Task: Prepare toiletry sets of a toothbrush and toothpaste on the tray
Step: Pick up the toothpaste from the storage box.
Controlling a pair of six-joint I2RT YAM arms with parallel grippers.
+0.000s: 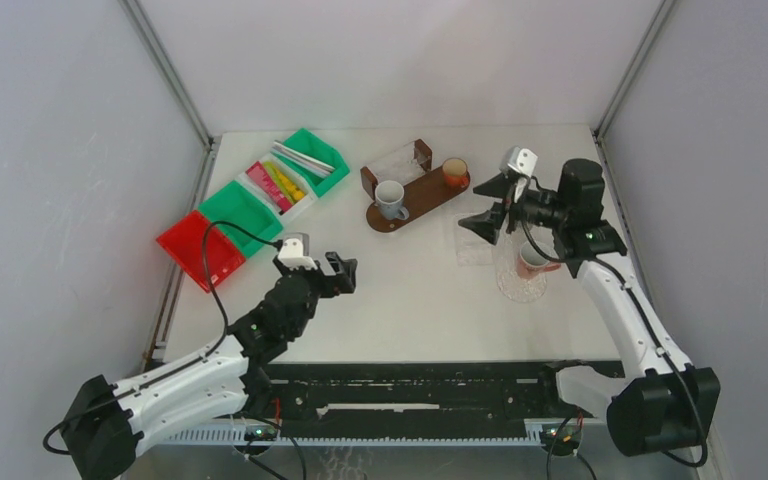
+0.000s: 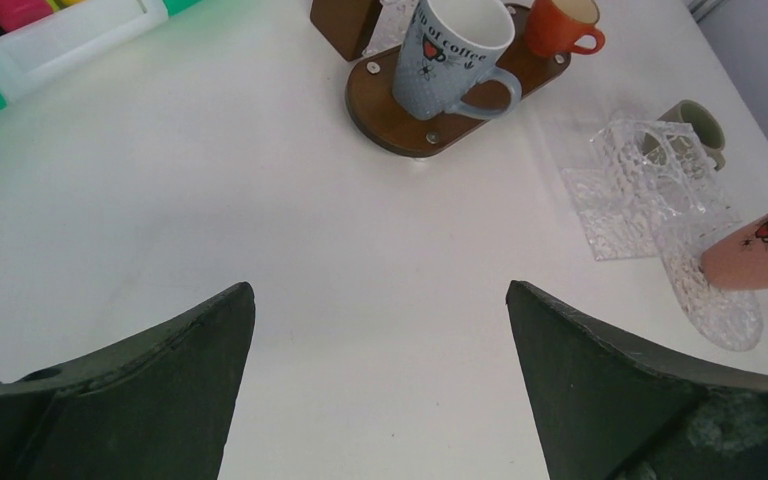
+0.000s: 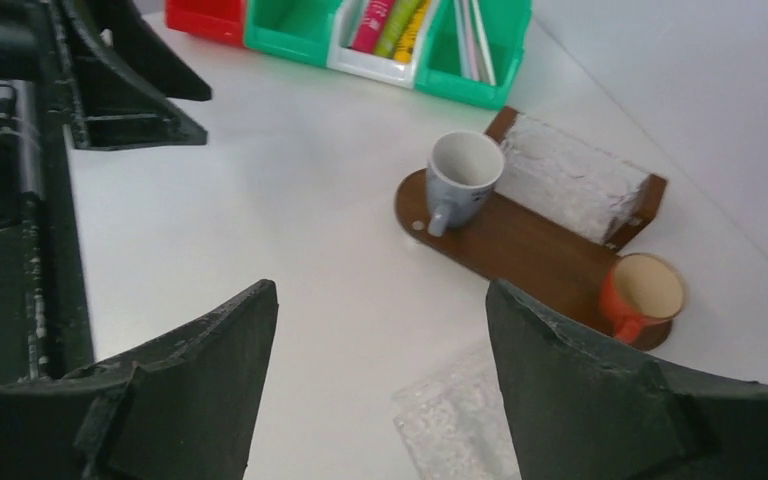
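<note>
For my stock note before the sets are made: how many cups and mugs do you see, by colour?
Grey mug: 1
Orange cup: 1
Pink mug: 1
Brown-grey mug: 1
Total: 4

White table [image 1: 410, 290] within plain pale grey walls [image 1: 60, 150], metal corner posts [image 1: 165, 70].

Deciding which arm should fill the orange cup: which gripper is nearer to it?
Right. The right gripper hovers just near-right of the orange cup on the tray. The left gripper sits farther off, near-left, beyond the grey mug.
</note>
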